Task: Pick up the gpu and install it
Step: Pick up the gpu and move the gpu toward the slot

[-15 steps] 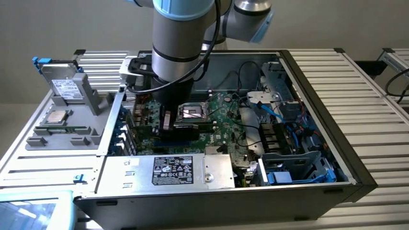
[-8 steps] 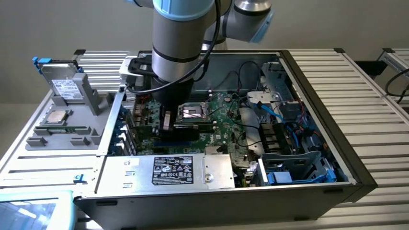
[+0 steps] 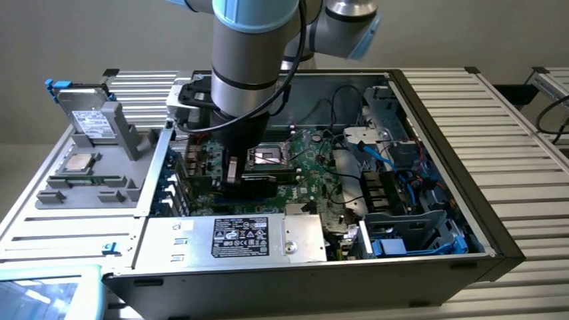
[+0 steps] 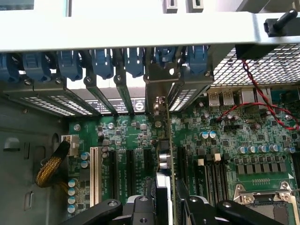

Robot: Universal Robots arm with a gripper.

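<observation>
On the slatted table (image 3: 502, 127), tool (image 4: 166, 210) grips gpu (image 4: 162, 161) inside case (image 3: 294, 293).

The motherboard (image 4: 140, 136) is green, dotted with silver-topped capacitors (image 4: 208, 134). Blue clips (image 4: 70, 63) line the pale silver case (image 4: 140, 28). The gpu (image 4: 168, 136) has a bare silver bracket; the gripper (image 4: 166, 204) is black. A red-and-black twisted wire (image 4: 262, 98) crosses perforated mesh (image 4: 262, 65). One cable (image 4: 49, 166) is braided yellow. The arm (image 3: 244, 60) is grey, capped pale blue.
</observation>
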